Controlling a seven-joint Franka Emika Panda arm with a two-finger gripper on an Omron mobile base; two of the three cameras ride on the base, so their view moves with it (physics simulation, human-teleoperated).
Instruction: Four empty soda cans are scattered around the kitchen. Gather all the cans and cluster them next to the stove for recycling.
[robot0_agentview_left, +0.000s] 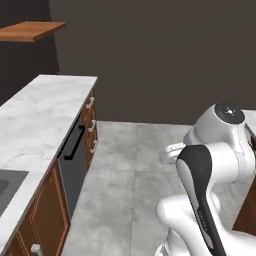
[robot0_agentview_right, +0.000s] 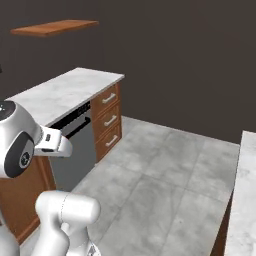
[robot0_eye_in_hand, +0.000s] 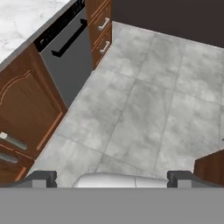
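Step in hand, by judgement: search and travel, no can picked up. Jaws (robot0_eye_in_hand: 112, 178) spread wide, grasping nothing, aimed down at grey tiled floor (robot0_eye_in_hand: 144, 109). No soda can visible on marble desk (robot0_agentview_left: 40, 115) or floor, so can's place, heading and long axis cannot be told. Dark corner at desk's near left edge may be stove (robot0_agentview_left: 7, 186); uncertain. Next move calls for driving on until can appears.

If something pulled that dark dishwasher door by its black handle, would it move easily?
The dishwasher door is a broad flat panel, so probably stiff and fairly heavy. Its bar handle sits near the top edge, suggesting it hinges downward rather than sliding. The handle looks smooth, perhaps slippery.
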